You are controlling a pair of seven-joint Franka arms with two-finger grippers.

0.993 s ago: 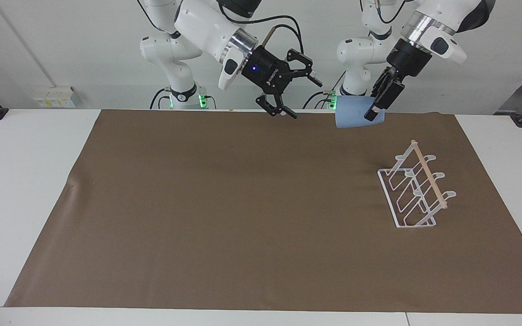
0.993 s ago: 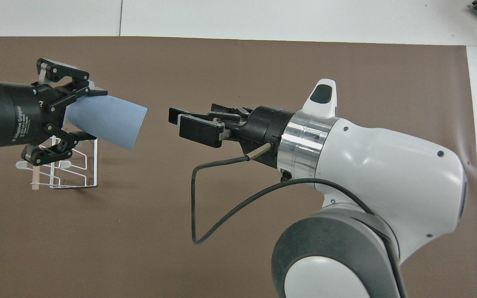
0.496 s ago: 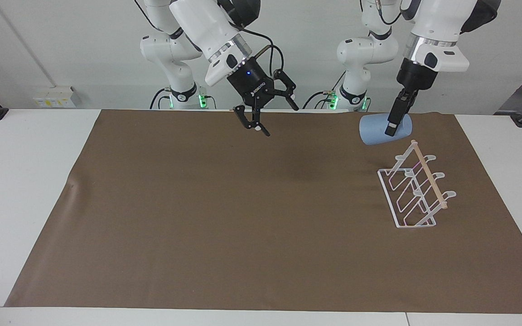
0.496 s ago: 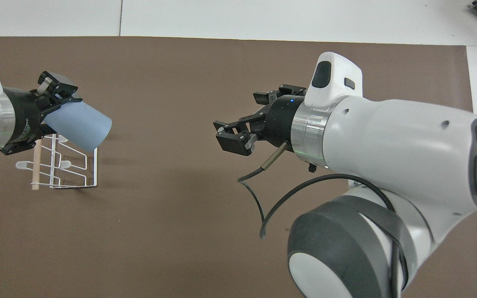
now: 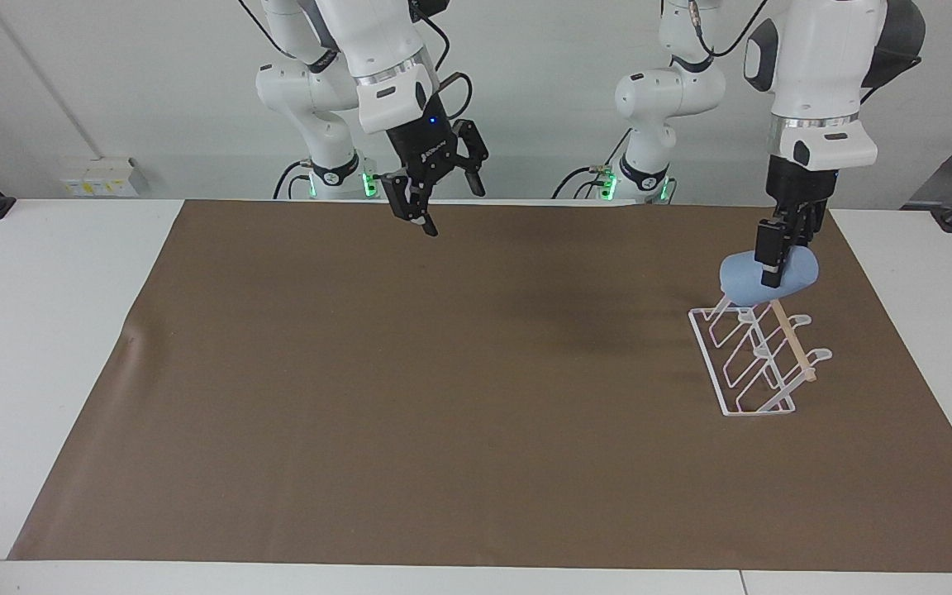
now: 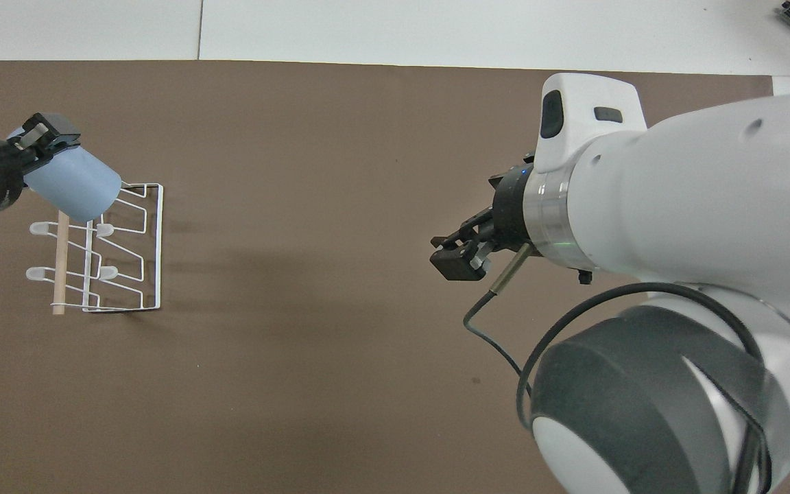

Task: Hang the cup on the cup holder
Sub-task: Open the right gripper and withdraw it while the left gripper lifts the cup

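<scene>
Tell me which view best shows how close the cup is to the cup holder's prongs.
The facing view: it shows the cup, pinched in the left gripper, above the end of the cup holder away from the robots. The overhead view shows the cup overlapping the rack's farthest corner, but not its height.

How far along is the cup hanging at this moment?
Done: the cup is picked up, clamped in the left gripper. In hand: it hangs tilted over the end of the cup holder farther from the robots; whether it touches a prong cannot be told. Left: seating it on a prong and letting go. The right gripper is moving away, open, over the brown mat.
</scene>
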